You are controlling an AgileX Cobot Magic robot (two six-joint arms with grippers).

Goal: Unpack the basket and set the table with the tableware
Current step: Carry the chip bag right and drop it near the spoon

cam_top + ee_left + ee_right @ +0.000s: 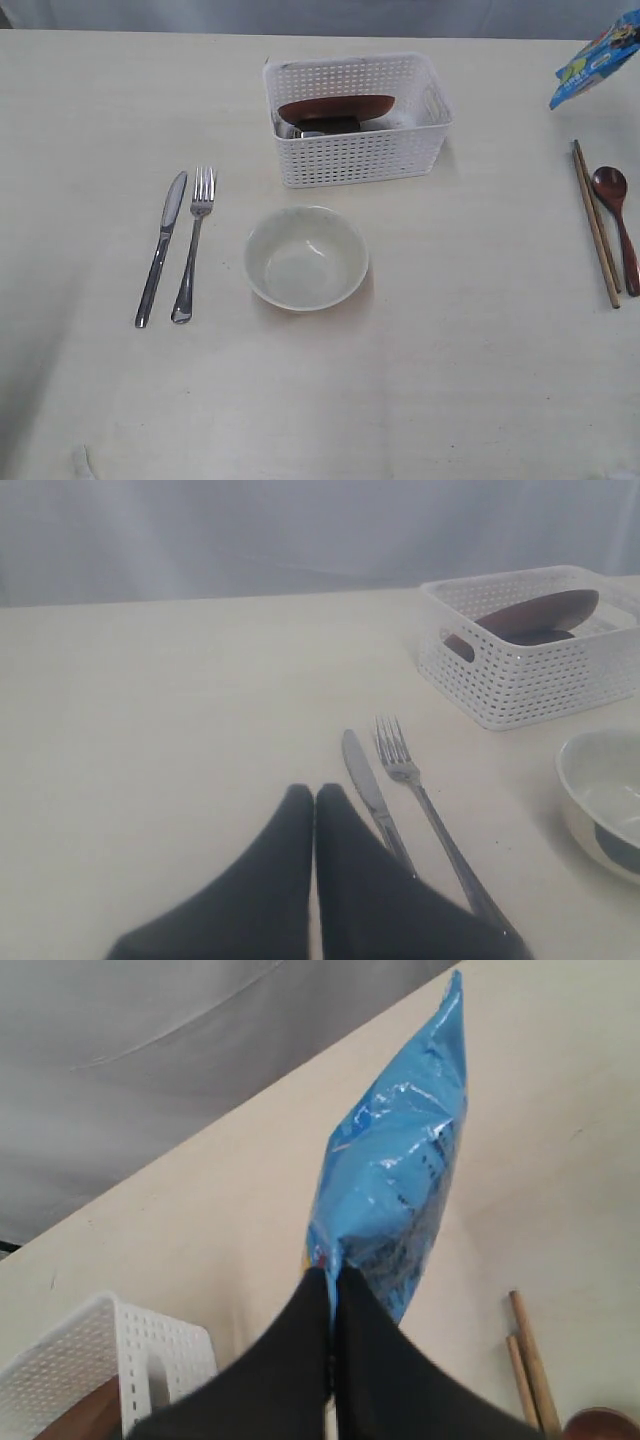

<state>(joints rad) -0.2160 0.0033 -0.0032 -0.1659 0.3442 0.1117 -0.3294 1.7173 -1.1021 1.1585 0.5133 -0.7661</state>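
Near the far right corner of the table (450,350), our right gripper (332,1278) pinched the blue snack packet (395,1190).
Our left gripper (315,795) was squeezed shut and empty high above the table. The basket (360,155), brown plate (335,107) inside, sat by the far edge; the bowl (306,258) sat mid-table.

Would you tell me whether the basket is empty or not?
Not empty: the basket holds a brown plate leaning inside; what lies under it is unclear.
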